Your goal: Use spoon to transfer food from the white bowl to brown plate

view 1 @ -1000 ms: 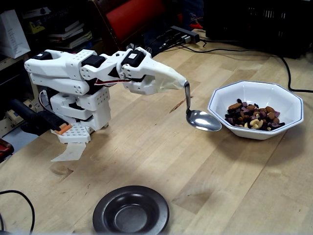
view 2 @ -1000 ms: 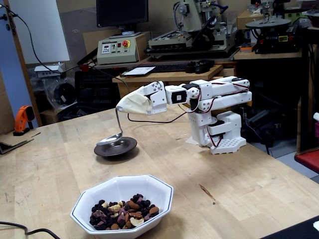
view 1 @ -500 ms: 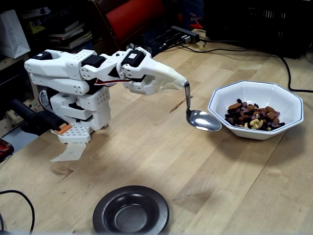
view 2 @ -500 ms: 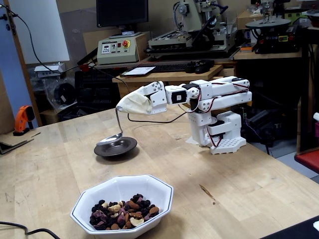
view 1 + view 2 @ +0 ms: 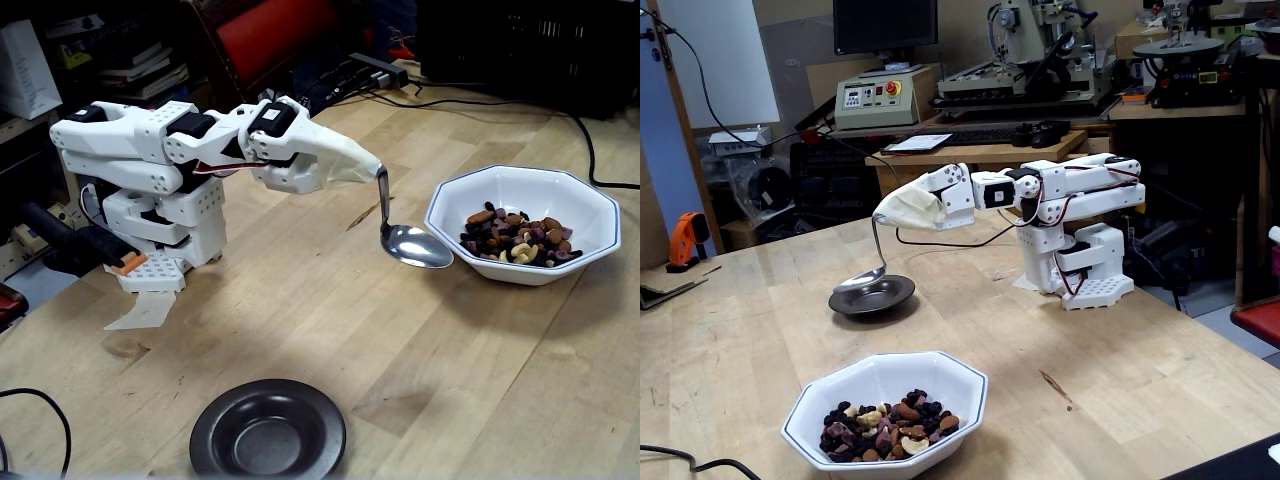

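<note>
The spoon [image 5: 414, 247] hangs by its thin bent handle from the white tapered gripper [image 5: 374, 170], which is shut on the handle's top. The spoon's shiny oval end is empty and hovers just left of the white bowl [image 5: 590, 205], close to its rim. The food [image 5: 516, 238] lies heaped in that bowl. The brown plate [image 5: 215, 428] sits empty at the table's near edge, well away from the spoon. In the other fixed view the spoon [image 5: 861, 281] lines up with the plate [image 5: 898, 296] behind it; the bowl [image 5: 885, 374] with food [image 5: 886, 425] is in front, and the gripper [image 5: 880, 213] is above.
The arm's white base [image 5: 155, 225] stands at the table's left. A black cable [image 5: 588, 150] runs behind the bowl and another cable [image 5: 35, 398] curls at the near left corner. An orange tool [image 5: 684, 241] lies on the far table edge.
</note>
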